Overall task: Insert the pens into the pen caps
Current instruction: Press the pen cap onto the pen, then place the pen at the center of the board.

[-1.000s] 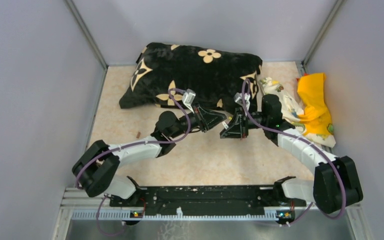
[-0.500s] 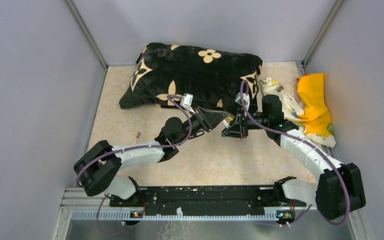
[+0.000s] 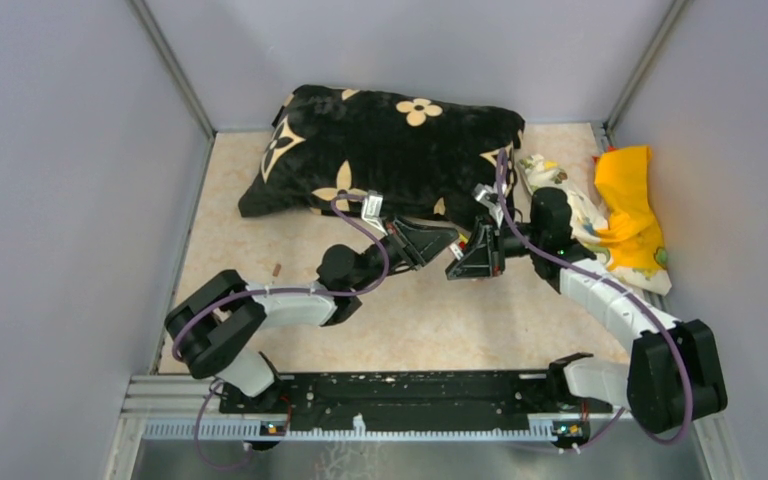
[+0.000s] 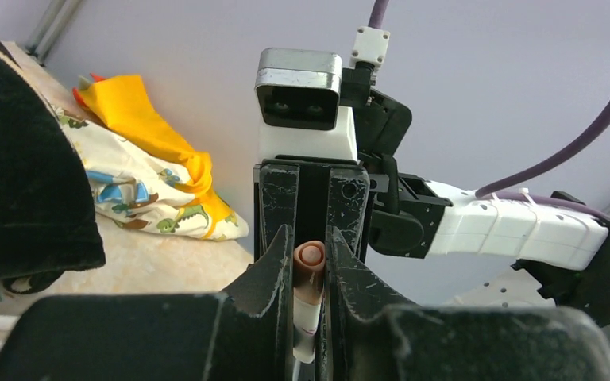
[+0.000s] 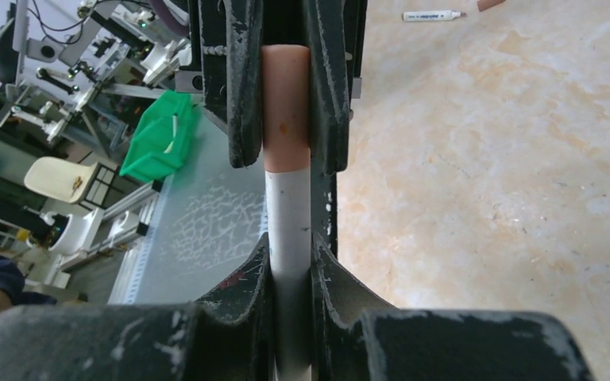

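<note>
Both arms reach fwd, wrists turned inward, tips facing each other above the table (image 3: 440, 320), near the cushion (image 3: 390, 140). Left claw (image 4: 309, 242) clamped on tan cap (image 5: 286, 103). Right claw (image 5: 290, 250) clamped on white pen (image 5: 287, 206), pen end meeting cap.

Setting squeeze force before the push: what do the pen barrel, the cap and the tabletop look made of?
Pen barrel: likely hard plastic, white, smooth and matt; the surface is even, with no grain.
Cap: also plastic by the look, opaque salmon pink, matt, with one small darker speck.
Tabletop: beige marble pattern with fine veins and a faint sheen; stone or printed laminate, cannot tell.
</note>
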Available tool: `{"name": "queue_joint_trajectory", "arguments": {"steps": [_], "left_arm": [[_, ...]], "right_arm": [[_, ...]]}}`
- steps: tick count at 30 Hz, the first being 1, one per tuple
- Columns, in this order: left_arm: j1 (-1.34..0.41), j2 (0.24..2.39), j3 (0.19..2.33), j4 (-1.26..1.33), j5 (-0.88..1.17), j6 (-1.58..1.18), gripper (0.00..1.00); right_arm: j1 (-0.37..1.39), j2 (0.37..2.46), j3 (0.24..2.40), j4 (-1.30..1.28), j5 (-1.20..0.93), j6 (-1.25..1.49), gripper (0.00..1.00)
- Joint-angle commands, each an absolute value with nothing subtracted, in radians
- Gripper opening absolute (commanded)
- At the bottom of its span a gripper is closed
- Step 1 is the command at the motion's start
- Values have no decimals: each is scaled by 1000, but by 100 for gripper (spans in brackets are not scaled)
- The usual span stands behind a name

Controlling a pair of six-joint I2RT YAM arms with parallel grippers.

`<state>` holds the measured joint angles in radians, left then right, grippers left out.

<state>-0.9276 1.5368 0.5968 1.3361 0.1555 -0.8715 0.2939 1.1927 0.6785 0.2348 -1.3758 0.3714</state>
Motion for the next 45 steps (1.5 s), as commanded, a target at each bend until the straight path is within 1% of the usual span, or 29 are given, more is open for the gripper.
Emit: {"name": "queue_joint_trajectory", "arguments": {"steps": [1, 3, 5, 9, 14, 15, 16, 18, 20, 21, 22, 24, 28, 30, 32, 36, 40, 42, 44, 45], "left_arm": [[-1066, 1591, 573, 984, 565, -866, 0], [-1087, 1565, 619, 761, 456, -802, 0], [-1107, 1543, 655, 651, 350, -778, 0], [-1129, 1539, 666, 651, 265, -795, 0], [-1131, 1532, 628, 829, 333, -801, 0], [-1132, 1530, 617, 872, 363, -790, 0], [-1131, 1534, 606, 925, 412, -778, 0], [-1131, 1549, 586, 1008, 494, -758, 0], [-1131, 1571, 582, 1025, 567, -744, 0], [-1131, 1581, 581, 1018, 577, -744, 0], [-1131, 1594, 580, 1016, 584, -745, 0], [-1131, 1608, 585, 1018, 570, -751, 0], [-1127, 1582, 630, 889, 436, -716, 0], [-1112, 1548, 651, 819, 347, -711, 9], [-1086, 1505, 652, 812, 265, -726, 16], [-1041, 1413, 639, 834, 145, -752, 39], [-999, 1319, 638, 824, 84, -737, 58], [-985, 1273, 638, 774, 59, -714, 68], [-979, 1227, 631, 702, 49, -670, 74], [-975, 1203, 623, 663, 42, -656, 75]], "right_arm": [[269, 1166, 804, 392, -1070, 283, 0], [271, 1146, 833, 259, -982, 170, 0], [272, 1138, 840, 215, -922, 130, 0], [276, 1147, 834, 215, -929, 134, 0], [278, 1177, 791, 373, -1086, 277, 0], [274, 1192, 777, 456, -1142, 362, 0], [271, 1216, 758, 590, -1199, 470, 0], [268, 1250, 724, 845, -1251, 648, 0], [263, 1254, 725, 855, -1254, 662, 0], [261, 1242, 725, 830, -1240, 643, 0], [261, 1225, 733, 745, -1219, 581, 0], [261, 1182, 768, 488, -1143, 377, 0], [261, 1145, 774, 350, -1068, 216, 0], [262, 1146, 775, 304, -1064, 166, 0], [266, 1148, 775, 272, -1072, 124, 0], [281, 1150, 772, 222, -1103, 44, 0], [285, 1160, 771, 194, -1144, 6, 0], [286, 1166, 777, 168, -1159, -37, 0], [284, 1167, 783, 138, -1157, -69, 0], [284, 1168, 786, 119, -1157, -90, 0]]}}
